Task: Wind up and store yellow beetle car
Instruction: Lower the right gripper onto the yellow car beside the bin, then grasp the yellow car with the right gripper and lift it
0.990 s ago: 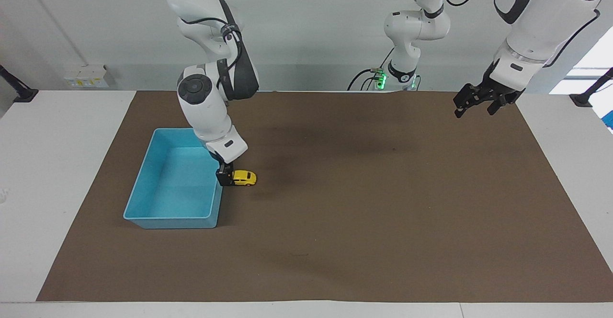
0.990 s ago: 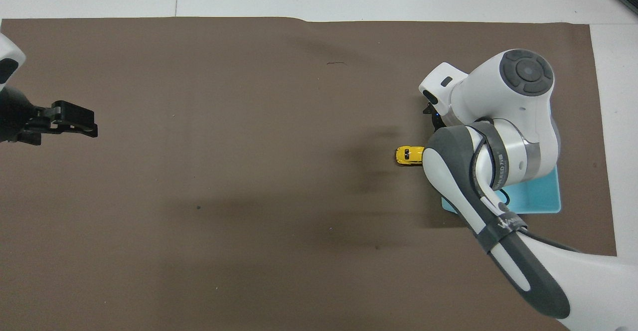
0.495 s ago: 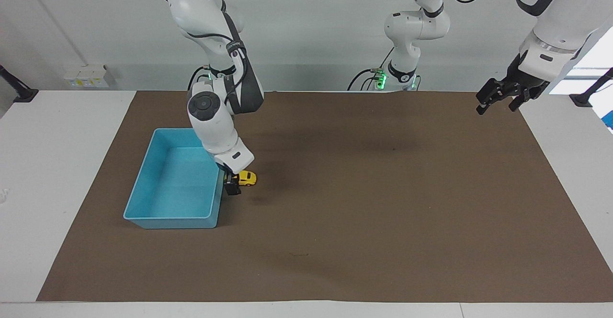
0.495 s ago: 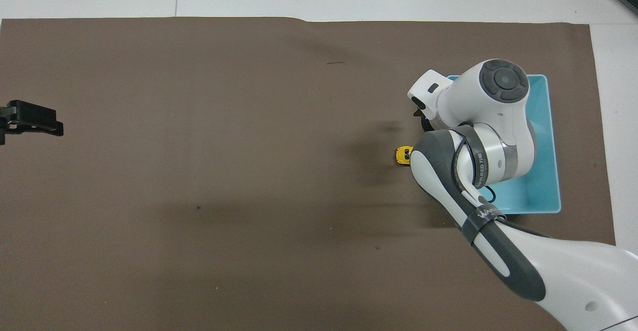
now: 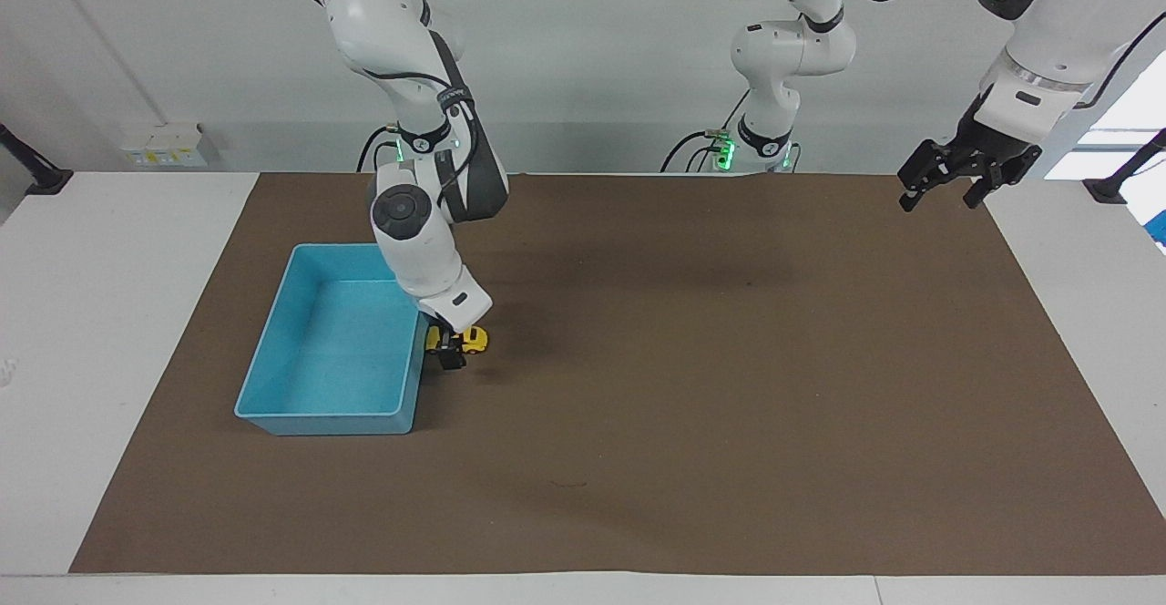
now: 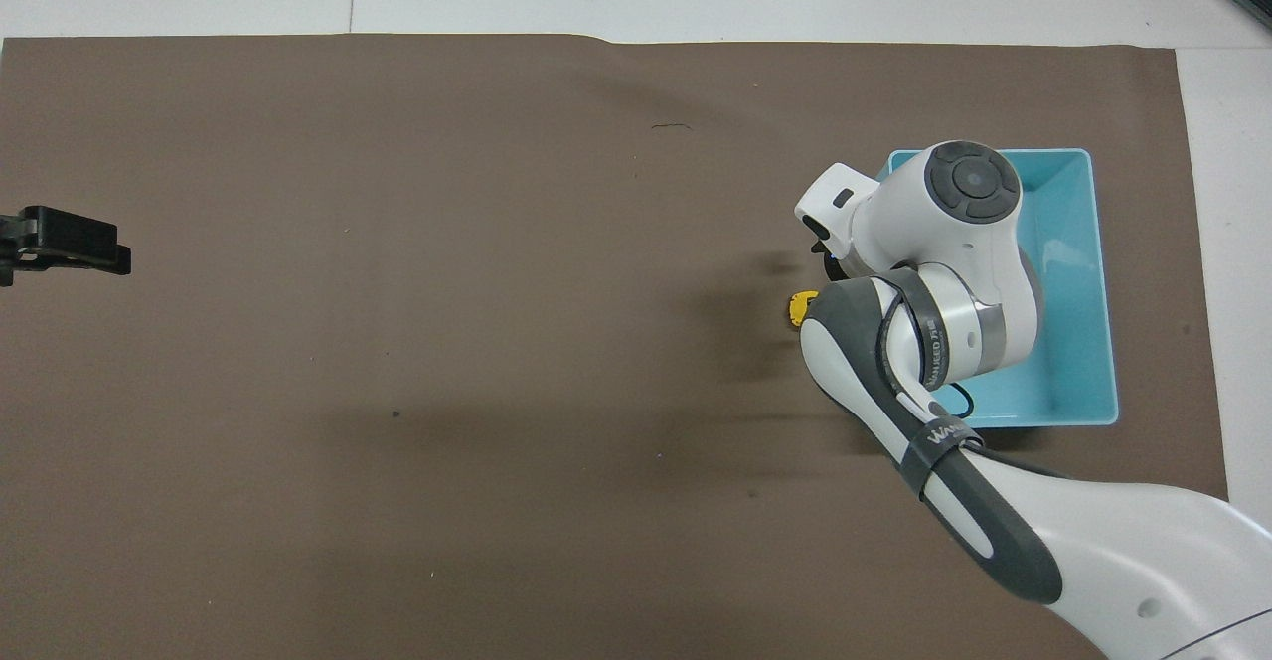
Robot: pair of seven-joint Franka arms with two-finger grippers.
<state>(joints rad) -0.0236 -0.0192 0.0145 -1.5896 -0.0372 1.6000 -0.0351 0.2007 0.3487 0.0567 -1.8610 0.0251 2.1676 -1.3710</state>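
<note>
Car: the yellow beetle car (image 5: 472, 340) is sitting on the brown mat (image 5: 692, 386), just beside the blue bin (image 5: 273, 377).
Right gripper (image 5: 446, 348): is straddling the car, jaws wide.
Left gripper (image 5: 943, 184): is waiting, jaws wide, over the mat's corner.

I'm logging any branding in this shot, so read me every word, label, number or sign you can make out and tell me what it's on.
No text reads in full.
Black strap on the right arm: white lettering, too blurred to read.
Dark band on that arm's forearm: lettering, too small to read.
White wall box with yellow stickers: unreadable.
Tiny yellow beetle car, light blue plastic bin, brown mat: no text seen.
</note>
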